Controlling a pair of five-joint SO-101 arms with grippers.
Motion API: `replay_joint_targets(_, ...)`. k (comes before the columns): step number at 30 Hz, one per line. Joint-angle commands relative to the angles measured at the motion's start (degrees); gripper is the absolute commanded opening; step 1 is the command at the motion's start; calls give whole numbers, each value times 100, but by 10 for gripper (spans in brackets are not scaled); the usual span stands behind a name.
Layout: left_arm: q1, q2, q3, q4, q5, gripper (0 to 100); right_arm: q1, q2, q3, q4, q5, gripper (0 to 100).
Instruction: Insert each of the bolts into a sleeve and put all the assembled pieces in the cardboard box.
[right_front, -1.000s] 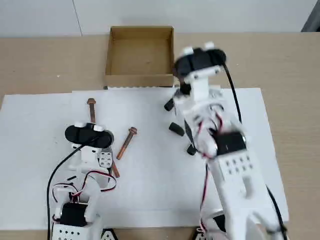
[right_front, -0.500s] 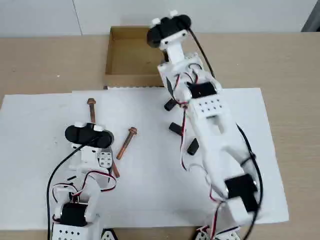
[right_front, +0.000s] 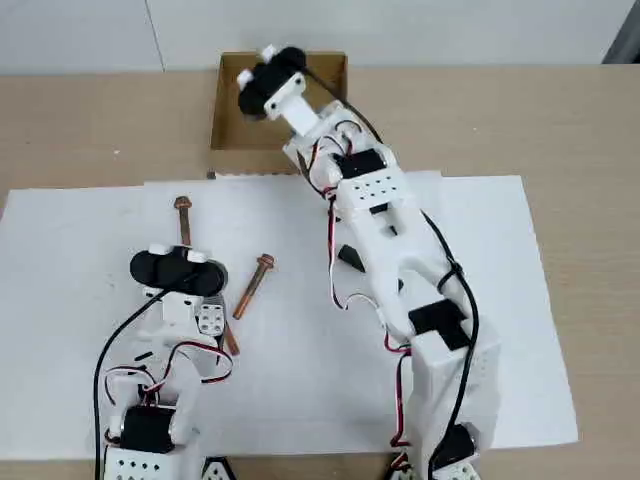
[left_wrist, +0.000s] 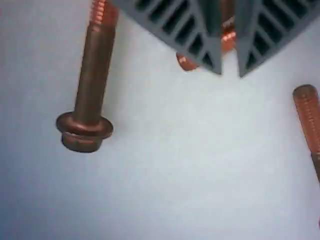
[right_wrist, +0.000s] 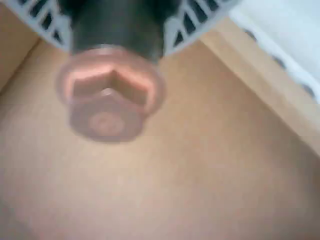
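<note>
Over the cardboard box (right_front: 230, 160), the right gripper (right_wrist: 117, 25), clenched on the sleeved bolt (right_wrist: 107, 97), ought to sink near the box floor before releasing, so the bolt stays seated.

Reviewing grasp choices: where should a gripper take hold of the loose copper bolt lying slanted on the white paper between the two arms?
Grip the copper bolt mid-shank, coming straight down from above with the fingers across the shaft. It lies flat on the white paper. The flanged head at its far end is wider, and there is bare paper on both sides of the shank.
</note>
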Motion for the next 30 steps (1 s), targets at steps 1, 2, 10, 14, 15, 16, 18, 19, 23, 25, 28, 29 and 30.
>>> replay_joint_targets(1,9,-62,-22,26,-35,6,-22,4,-492,-171,202,5)
replay_joint_targets(2,9,-62,-22,26,-35,6,-22,40,-492,-171,246,5)
replay_joint_targets(10,0,-62,-22,26,-35,6,-22,119,-501,-127,343,136)
replay_joint_targets(14,0,-62,-22,26,-35,6,-13,84,-501,-136,396,144)
replay_joint_targets(15,0,-62,-22,26,-35,6,-13,75,-510,-154,431,144)
replay_joint_targets(16,0,-62,-22,26,-35,6,-4,75,-519,-171,431,144)
replay_joint_targets(18,0,-62,-22,26,-35,6,-4,75,-668,-127,431,144)
replay_joint_targets(19,0,-62,-22,26,-35,6,4,84,-765,-119,413,144)
replay_joint_targets(23,0,-62,-22,26,-35,6,4,101,-1046,31,413,144)
replay_joint_targets(25,0,-62,-22,26,-35,6,13,75,-1134,303,396,144)
replay_joint_targets(28,0,-62,-22,26,-35,6,110,57,-1319,690,369,144)
replay_joint_targets(29,0,-62,-22,26,-35,6,145,57,-1389,822,299,144)
replay_joint_targets(30,0,-62,-22,26,-35,6,171,13,-1451,954,149,144)
